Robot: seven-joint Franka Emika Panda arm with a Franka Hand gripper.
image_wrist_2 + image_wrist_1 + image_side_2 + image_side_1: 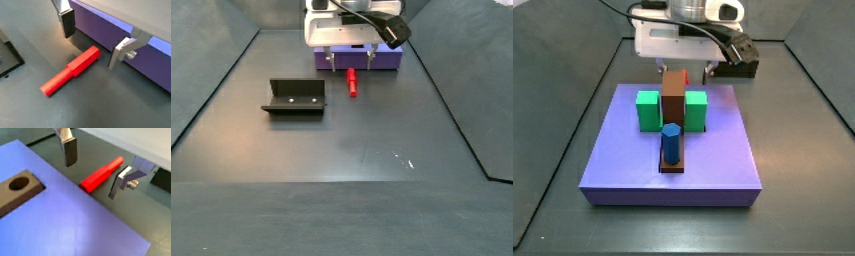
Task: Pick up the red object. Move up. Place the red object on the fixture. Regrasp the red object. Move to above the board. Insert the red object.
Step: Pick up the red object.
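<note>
Fixture (294, 97) on counter (372, 150), left in side view, well apart from rest. Red object (352, 82) flat on counter, just beside board (393, 60) edge, one end under gripper (353, 62). Gripper low over counter, silver fingers (66, 22) spread apart, nothing clamped; red object (71, 70) lies between them, untouched. Board (673, 150) carries green blocks (648, 110), tall brown block (673, 95), blue cylinder (671, 143).

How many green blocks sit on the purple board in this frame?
2: a side view shows one green block on each side of the tall brown block, the other opposite, on the board. The gripper hovers behind.
</note>
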